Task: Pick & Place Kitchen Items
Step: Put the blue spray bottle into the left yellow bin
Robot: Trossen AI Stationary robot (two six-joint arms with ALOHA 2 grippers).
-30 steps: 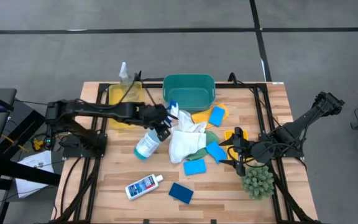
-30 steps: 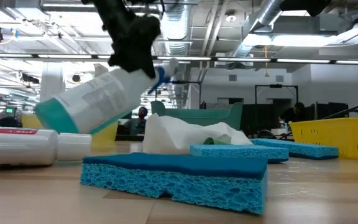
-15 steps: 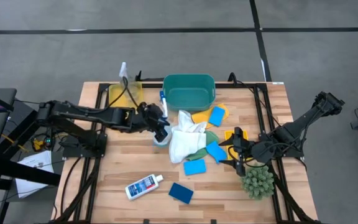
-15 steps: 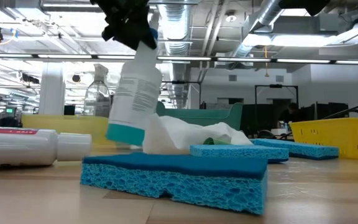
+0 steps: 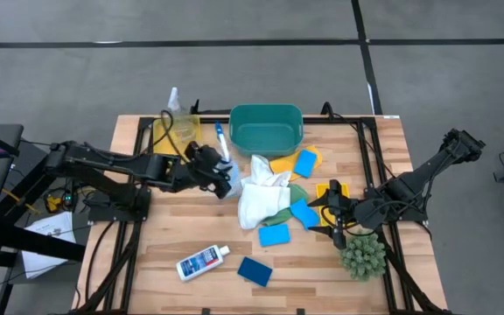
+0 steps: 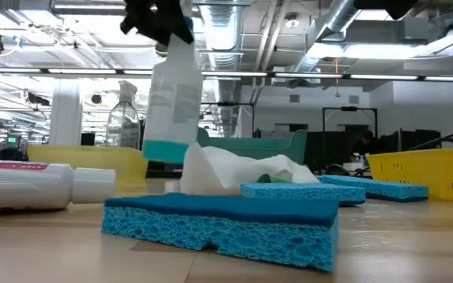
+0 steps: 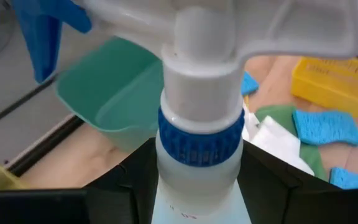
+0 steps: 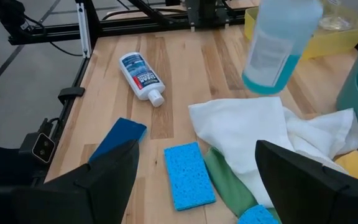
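The clear spray bottle (image 6: 171, 102) with a blue trigger (image 7: 42, 37) hangs upright above the table's middle, left of the white cloth (image 5: 261, 197), and my left gripper (image 5: 220, 173) is shut on it. My right gripper (image 5: 335, 214) stands open over the table's right part, holding nothing. The small labelled white bottle (image 5: 202, 261) and a dark-blue sponge (image 5: 255, 271) lie near the front edge. Light-blue sponges (image 5: 274, 234) lie beside the white cloth, which lies partly on a green cloth (image 8: 229, 180). A small clear bottle (image 5: 175, 109) stands in the far-left yellow tray (image 5: 160, 140). My left gripper pinches the spray bottle between its two fingers just below the blue collar (image 7: 199, 140), at the top of the body. One finger (image 7: 132, 183) lies on each side of the neck. The fingers come from the table's left, slanting down. The bottle hangs upright, lifted clear.
The teal basin (image 5: 267, 127) stands at the far middle, just beyond the held bottle. A yellow cloth (image 5: 285, 164) lies right of it. A spiky green plant (image 5: 362, 255) sits at the front right, and a second yellow tray (image 6: 427, 173) at the right.
My left gripper has risen, still shut on the spray bottle. The bottle, earlier tilted with its base low toward the front, has swung upright and now hangs higher above the table.
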